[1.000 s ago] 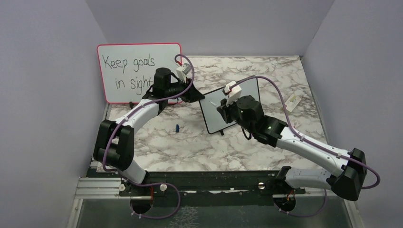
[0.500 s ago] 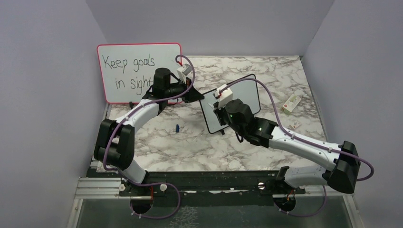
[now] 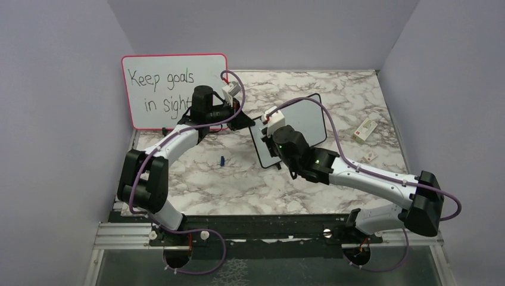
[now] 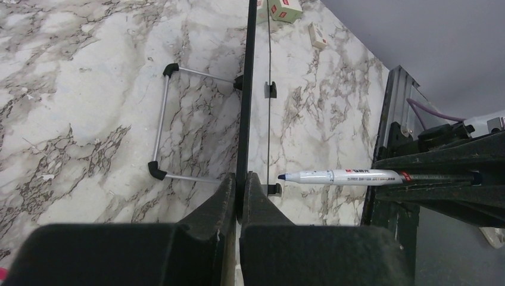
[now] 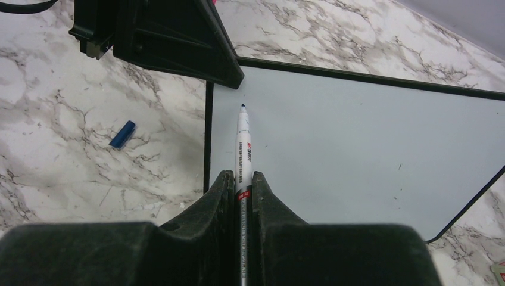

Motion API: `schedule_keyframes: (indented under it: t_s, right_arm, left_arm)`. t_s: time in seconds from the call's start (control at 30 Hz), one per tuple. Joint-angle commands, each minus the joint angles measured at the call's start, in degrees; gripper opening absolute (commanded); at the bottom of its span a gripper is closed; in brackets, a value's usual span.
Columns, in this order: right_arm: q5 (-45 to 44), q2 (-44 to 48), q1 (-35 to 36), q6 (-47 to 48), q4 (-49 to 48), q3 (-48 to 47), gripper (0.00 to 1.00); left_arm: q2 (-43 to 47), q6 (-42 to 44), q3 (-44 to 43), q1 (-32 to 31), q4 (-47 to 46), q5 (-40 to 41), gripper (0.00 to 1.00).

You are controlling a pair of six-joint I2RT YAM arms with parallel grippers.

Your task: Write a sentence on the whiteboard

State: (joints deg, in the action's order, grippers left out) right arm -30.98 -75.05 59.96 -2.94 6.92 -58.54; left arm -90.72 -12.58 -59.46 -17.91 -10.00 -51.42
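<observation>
One whiteboard point(image 3: 306, 122) standing at centre of table point(image 3: 238, 179), face blank, left fingers point(image 4: 223, 202) pinched shut on its frame edge, right fingers point(image 5: 220, 196) clamped on blue marker point(image 5: 243, 143), tip just beside face near upper-left corner, blue cap point(image 5: 122, 134) on table at left.

A robot lab test cell: plain lavender walls point(image 3: 53, 119) box in a marble-patterned table point(image 3: 238, 185) on its left, far and right sides. A left arm point(image 3: 172, 143) and a right arm point(image 3: 369, 179) are bolted to an aluminium rail point(image 3: 119, 235) at its near edge.
</observation>
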Motion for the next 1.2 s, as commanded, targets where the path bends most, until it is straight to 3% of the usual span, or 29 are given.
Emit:
schedule_keyframes:
  t_s: [0.0, 1.17]
  right_arm:
    - [-2.6, -1.3, 0.6, -0.4, -1.2, -2.8, 0.01]
    - [-5.3, -7.2, 1.0, -1.4, 0.9, -6.2, 0.01]
  left_arm:
    - [0.2, 4.8, -0.5, 0.4, 3.6, -0.2, 0.0]
    - [0.2, 5.8, -0.7, 0.4, 4.7, -0.4, 0.0]
